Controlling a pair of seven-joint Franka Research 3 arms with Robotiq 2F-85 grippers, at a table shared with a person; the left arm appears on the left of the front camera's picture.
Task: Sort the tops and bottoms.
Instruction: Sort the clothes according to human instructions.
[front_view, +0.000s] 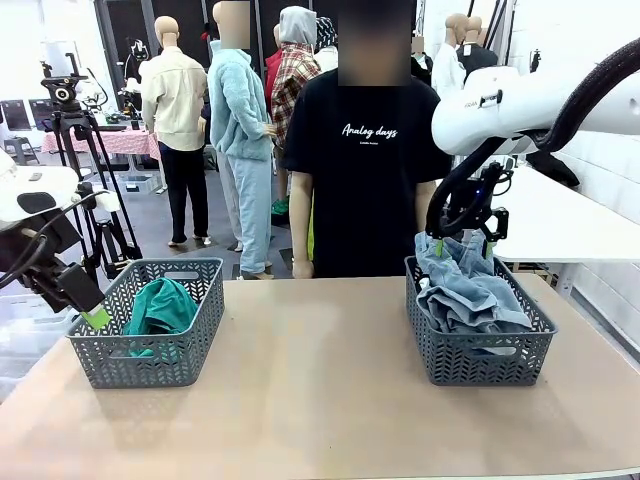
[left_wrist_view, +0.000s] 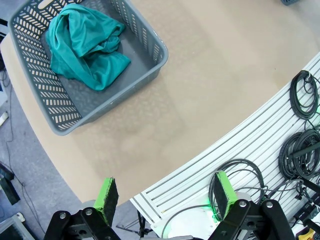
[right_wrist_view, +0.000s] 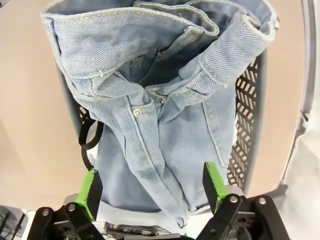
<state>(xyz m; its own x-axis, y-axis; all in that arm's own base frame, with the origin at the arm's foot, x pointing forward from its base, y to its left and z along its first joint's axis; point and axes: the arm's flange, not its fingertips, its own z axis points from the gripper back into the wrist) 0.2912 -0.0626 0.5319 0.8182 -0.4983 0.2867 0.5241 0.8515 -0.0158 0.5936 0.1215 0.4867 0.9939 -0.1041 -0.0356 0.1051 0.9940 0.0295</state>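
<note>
Pale light-blue denim shorts (front_view: 470, 290) lie crumpled in the grey lattice basket on the right (front_view: 480, 352), heaped above its rim, waistband toward the far end. In the right wrist view the shorts (right_wrist_view: 160, 100) spread across the basket (right_wrist_view: 247, 125), a metal button and the open fly visible near the middle.

The right gripper (front_view: 465, 244) hangs directly above the nearer part of that basket, jaws spread wide and holding nothing; from its own camera the gripper (right_wrist_view: 152, 187) shows its green pads (right_wrist_view: 91, 192) standing either side of a fold of denim without pinching it.

A teal-green shirt (front_view: 160, 308) lies bunched in the grey lattice basket on the left (front_view: 150, 360). The left wrist view places the shirt (left_wrist_view: 87, 47) toward one end of its basket (left_wrist_view: 150, 50).

The left gripper (front_view: 97, 316) sits just outside the left basket's outer wall, jaws apart and empty (left_wrist_view: 165, 197).

A person in a black T-shirt (front_view: 365, 170) stands at the far edge of the table (front_view: 320, 400), between the two baskets.
</note>
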